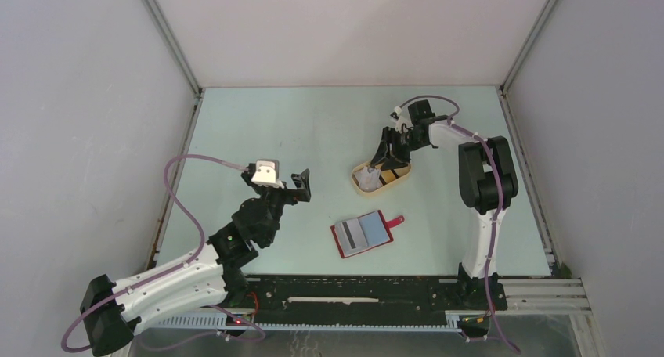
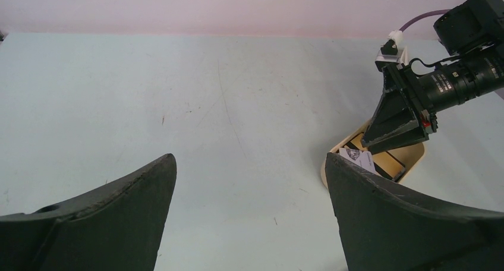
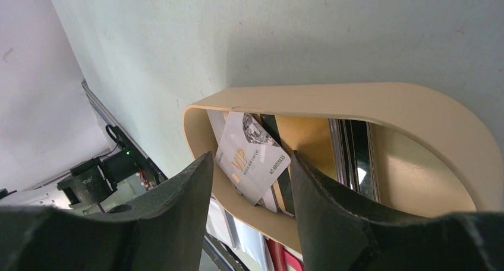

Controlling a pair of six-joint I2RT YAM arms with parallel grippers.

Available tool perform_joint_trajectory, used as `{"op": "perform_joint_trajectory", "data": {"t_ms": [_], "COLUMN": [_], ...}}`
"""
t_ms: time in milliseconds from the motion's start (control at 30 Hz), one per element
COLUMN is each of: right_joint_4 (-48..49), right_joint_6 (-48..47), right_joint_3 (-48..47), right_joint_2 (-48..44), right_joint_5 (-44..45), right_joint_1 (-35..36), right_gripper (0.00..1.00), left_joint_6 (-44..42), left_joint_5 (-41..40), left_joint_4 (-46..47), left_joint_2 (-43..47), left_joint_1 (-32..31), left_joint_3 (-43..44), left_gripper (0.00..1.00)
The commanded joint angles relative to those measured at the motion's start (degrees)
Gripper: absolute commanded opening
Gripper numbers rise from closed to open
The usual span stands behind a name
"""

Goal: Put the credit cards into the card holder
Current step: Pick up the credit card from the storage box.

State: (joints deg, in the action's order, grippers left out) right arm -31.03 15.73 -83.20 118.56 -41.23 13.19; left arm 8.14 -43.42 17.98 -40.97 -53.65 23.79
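Note:
The red card holder [image 1: 365,233] lies open on the table near the front, snap tab to the right, its pale inside showing a dark stripe. Several credit cards sit in the beige oval tray [image 1: 356,177]; a whitish "VIP" card [image 3: 252,158] leans against its left end, and dark cards [image 3: 353,158] stand on edge beside it. My right gripper [image 1: 380,167] is open, low over the tray, its fingers either side of the VIP card. My left gripper [image 1: 302,185] is open and empty above bare table, left of the tray. The left wrist view shows the leaning card [image 2: 359,160].
The tray also shows in the left wrist view [image 2: 410,164], under the right arm. A strip of the red card holder [image 3: 279,256] shows below the tray rim [image 3: 333,93] in the right wrist view. White walls enclose the table on three sides.

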Motion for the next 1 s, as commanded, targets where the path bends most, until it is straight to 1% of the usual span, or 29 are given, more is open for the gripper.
{"op": "perform_joint_trajectory", "data": {"t_ms": [0,267,533,867,967], "right_joint_4": [-1.70,-1.40,-1.06,-0.66,-0.41], "right_joint_6": [-1.14,-0.96,-0.72,-0.80,-0.83], "right_joint_3": [-1.18,-1.08,-0.84,-0.56,-0.56], "right_joint_2": [1.10,-0.45,-1.57,-1.48,-0.69], "right_joint_5": [-1.97,-6.03,-7.78,-6.10,-5.01], "right_joint_1": [0.89,1.16,1.15,1.65,1.90], "right_gripper": [0.59,0.58,0.57,0.52,0.48], "left_joint_6": [0.82,0.82,0.82,0.82,0.82], "left_joint_5": [-1.67,-1.67,-1.67,-1.67,-1.67], "left_joint_4": [1.12,1.16,1.16,1.18,1.07], "left_joint_2": [0.32,0.27,0.20,0.10,0.12], "left_joint_1": [0.39,0.34,0.34,0.39,0.39], "left_joint_3": [0.20,0.20,0.20,0.31,0.30], "left_gripper": [1.00,1.00,1.00,1.00,1.00]}}
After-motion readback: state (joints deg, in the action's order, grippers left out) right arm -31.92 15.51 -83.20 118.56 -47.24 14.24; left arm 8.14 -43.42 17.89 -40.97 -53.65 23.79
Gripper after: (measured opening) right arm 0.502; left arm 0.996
